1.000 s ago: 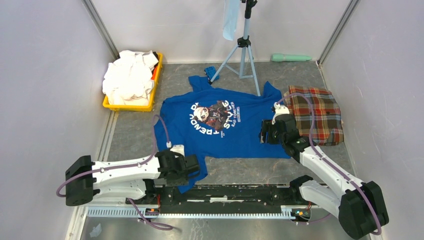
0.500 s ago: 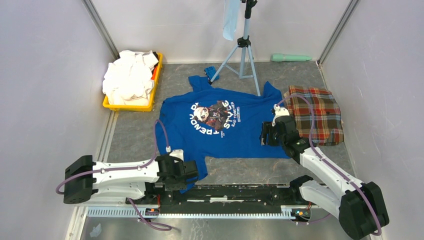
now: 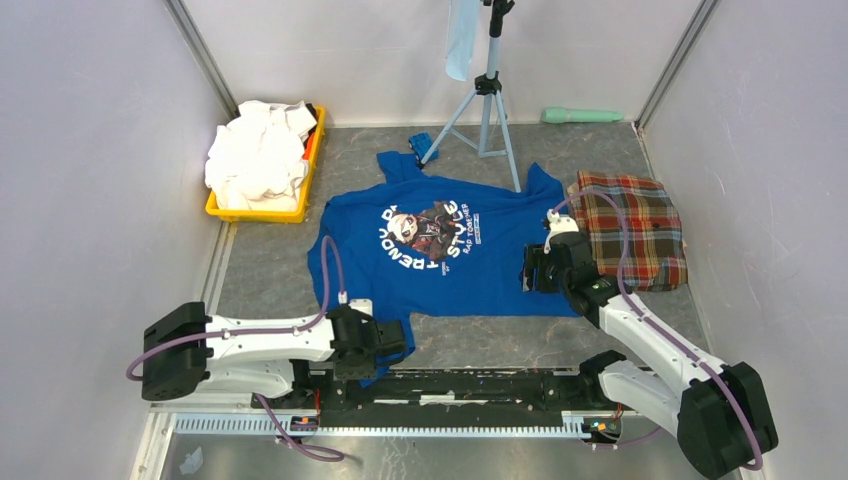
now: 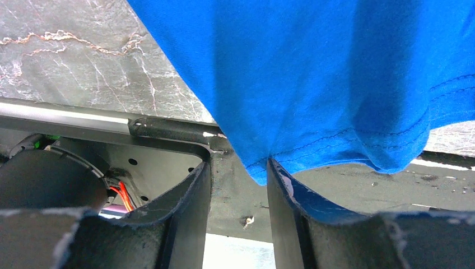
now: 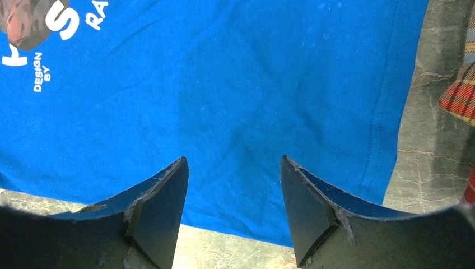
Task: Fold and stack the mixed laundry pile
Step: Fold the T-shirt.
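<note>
A royal-blue cotton T-shirt (image 3: 470, 275) with a white-lettered chest graphic (image 3: 425, 232) is spread flat, print upward, in the middle of the grey marbled table (image 3: 265, 275), with its collar towards the left wall. Its near left sleeve is draped over the table's near edge, onto the black rail. The left gripper (image 4: 237, 165) is held low at that edge. In the left wrist view its two dark fingers (image 4: 193, 190) are seen a narrow gap apart, and the stitched corner of the sleeve hem hangs at their tips, touching one finger. The gap below that corner is bare, so the cloth is not pinched. The right gripper (image 5: 232, 159) is held over the shirt's right side, near the bottom hem. Its fingers are spread wide with mostly the flat blue cloth seen beyond them, and nothing is gripped. A folded red-and-green plaid cloth (image 3: 640, 230) lies just beside the shirt's right edge. At the far left, a rumpled heap of white shirts (image 3: 255, 155) fills a yellow plastic tray (image 3: 262, 213), with an orange piece (image 3: 313, 145) and a black one tucked in at its far right corner. A pale-blue tripod (image 3: 487, 110) stands behind the shirt, with a narrow pale-blue cloth (image 3: 460, 40) hung at its top and a small bright-blue object (image 3: 420, 143) by its left foot. A mint-green cylinder (image 3: 582, 115) lies against the far wall.
</note>
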Controlling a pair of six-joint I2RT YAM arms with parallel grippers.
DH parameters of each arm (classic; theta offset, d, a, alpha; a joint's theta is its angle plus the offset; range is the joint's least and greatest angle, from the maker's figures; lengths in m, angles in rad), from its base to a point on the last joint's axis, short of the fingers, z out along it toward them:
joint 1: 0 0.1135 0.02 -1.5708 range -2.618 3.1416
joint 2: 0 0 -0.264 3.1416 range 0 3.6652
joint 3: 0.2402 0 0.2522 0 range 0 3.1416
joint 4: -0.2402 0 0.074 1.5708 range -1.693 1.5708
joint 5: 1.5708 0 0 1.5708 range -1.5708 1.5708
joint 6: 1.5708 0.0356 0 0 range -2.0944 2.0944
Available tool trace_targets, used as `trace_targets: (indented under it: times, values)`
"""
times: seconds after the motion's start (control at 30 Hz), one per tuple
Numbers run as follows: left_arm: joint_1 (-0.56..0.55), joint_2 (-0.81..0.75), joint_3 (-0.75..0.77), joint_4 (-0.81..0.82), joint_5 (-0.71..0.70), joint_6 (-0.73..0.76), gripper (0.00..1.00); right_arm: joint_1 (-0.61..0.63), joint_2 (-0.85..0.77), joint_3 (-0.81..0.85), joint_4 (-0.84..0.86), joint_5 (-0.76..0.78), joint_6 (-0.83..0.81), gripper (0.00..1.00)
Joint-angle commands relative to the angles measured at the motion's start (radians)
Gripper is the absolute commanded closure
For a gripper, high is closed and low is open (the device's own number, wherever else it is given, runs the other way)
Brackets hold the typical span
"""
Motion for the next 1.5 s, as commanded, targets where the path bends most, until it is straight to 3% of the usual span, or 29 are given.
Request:
trace_targets:
  times: [0.0,0.1,0.27,0.43,0.6,0.7,0.77,1.1,1.33,1.47]
  values:
    - [-0.011,0.063,-0.078,0.350,0.010,-0.038,0.54,0.004,0.008,-0.004,0.015,0.017,-0.007,0.33]
    - [-0.011,0.088,-0.076,0.373,0.015,-0.027,0.58,0.003,0.012,-0.009,0.021,0.017,-0.008,0.33]
    - [-0.011,0.139,-0.098,0.425,0.025,-0.026,0.73,0.004,0.019,-0.019,0.028,0.014,-0.009,0.33]
    - [-0.011,0.140,-0.118,0.441,0.015,-0.032,0.79,0.004,0.019,-0.022,0.024,0.021,-0.015,0.33]
    - [-0.011,0.110,-0.061,0.385,0.019,-0.013,0.56,0.003,0.019,-0.020,0.024,0.016,-0.014,0.33]
    - [-0.042,0.088,0.068,0.192,-0.033,-0.010,0.41,0.003,0.012,-0.019,0.021,0.018,-0.014,0.33]
    - [-0.052,0.077,0.146,0.074,-0.071,-0.008,0.37,0.004,0.007,-0.020,0.020,0.018,-0.014,0.33]
    - [-0.056,0.023,0.108,0.040,-0.060,-0.054,0.44,0.003,0.000,-0.026,0.020,0.017,-0.013,0.33]
    - [-0.061,0.022,0.042,0.060,-0.024,-0.070,0.43,0.004,0.005,-0.037,0.024,0.015,-0.012,0.33]
    - [-0.061,0.003,-0.023,0.152,-0.007,-0.079,0.44,0.003,0.007,-0.045,0.031,0.015,-0.010,0.33]
